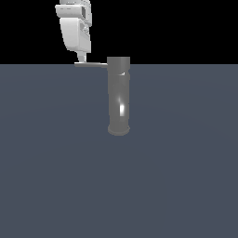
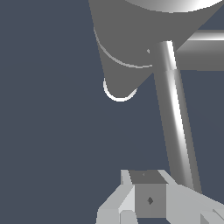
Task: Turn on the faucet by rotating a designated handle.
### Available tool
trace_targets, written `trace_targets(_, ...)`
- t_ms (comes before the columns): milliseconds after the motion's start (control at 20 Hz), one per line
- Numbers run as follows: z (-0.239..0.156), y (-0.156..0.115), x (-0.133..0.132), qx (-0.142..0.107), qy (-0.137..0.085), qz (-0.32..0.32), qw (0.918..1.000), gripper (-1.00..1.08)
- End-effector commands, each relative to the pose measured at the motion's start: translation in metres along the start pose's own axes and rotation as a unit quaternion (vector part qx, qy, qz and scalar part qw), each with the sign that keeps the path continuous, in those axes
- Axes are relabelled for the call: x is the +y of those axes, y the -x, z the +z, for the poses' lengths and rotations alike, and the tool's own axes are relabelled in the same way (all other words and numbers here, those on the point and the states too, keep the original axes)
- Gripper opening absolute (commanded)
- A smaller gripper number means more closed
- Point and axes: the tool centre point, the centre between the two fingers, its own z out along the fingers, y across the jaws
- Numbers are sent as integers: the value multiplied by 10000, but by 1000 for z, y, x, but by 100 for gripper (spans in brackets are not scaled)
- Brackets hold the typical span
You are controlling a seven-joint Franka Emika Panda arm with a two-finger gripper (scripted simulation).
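Faucet stands upper centre of the exterior view on the table, base down. Handle juts from its top toward the frame's left. Your gripper sits at the rod's outer tip, upper left; how far the fingers are spread I cannot tell. Risk, as I judge it: contact so near the tip may slip off the end as the rod swings, leaving the faucet unturned.

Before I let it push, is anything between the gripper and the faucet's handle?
Nothing visible. The gripper hangs at the outer end of the handle, which juts from the faucet toward the exterior view's left. Whether they touch, I cannot tell.
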Motion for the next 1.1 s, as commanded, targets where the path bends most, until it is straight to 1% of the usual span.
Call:
trace_targets(0, 0, -2, 8, 7, 22, 9, 10000, -100)
trace_targets(1050, 0, -6, 62, 6, 20, 12, 10000, -100)
